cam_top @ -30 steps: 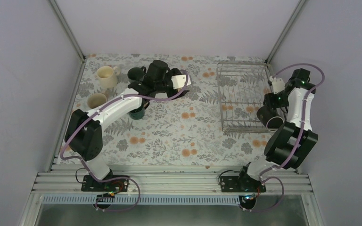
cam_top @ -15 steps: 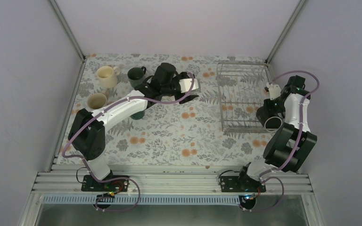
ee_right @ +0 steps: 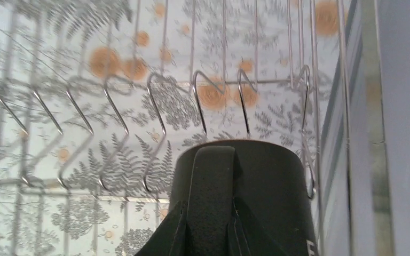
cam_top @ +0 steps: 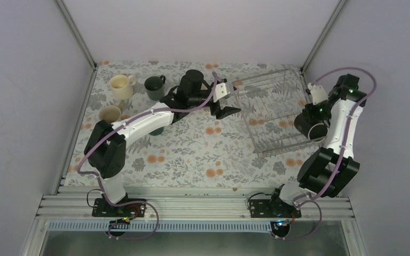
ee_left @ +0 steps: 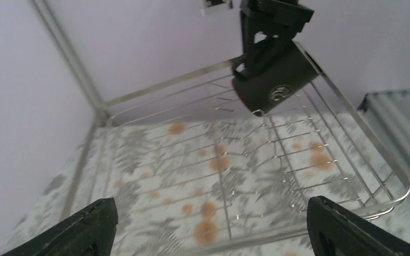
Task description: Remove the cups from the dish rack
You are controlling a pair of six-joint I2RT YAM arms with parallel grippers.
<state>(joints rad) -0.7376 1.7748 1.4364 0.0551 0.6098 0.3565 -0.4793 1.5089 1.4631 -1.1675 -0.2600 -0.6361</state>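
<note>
My right gripper (cam_top: pixel 312 121) clamps the black mug (ee_left: pixel 275 80) above the rack (cam_top: pixel 269 109), my left gripper (cam_top: pixel 230 100) gapes beside its edge; next, I'd carry the mug clear to the table.

The dish rack (cam_top: pixel 275 114) is a low basket of thin silver wire with rows of upright prongs. It hangs askew, partly lifted off the right side of the tabletop (cam_top: pixel 203 154). The black mug (ee_left: pixel 274 80), which has a small round mark on its side, hangs tipped over the rack's right edge, its handle pinched in the right claw (ee_right: pixel 209 234). At the far left, the cream mug (cam_top: pixel 119 85) and the dark green mug (cam_top: pixel 153 87) stand upright side by side. The pale yellow mug (cam_top: pixel 109 113) stands nearer. A fourth, the dark mug (cam_top: pixel 157 129), is mostly hidden.
</note>
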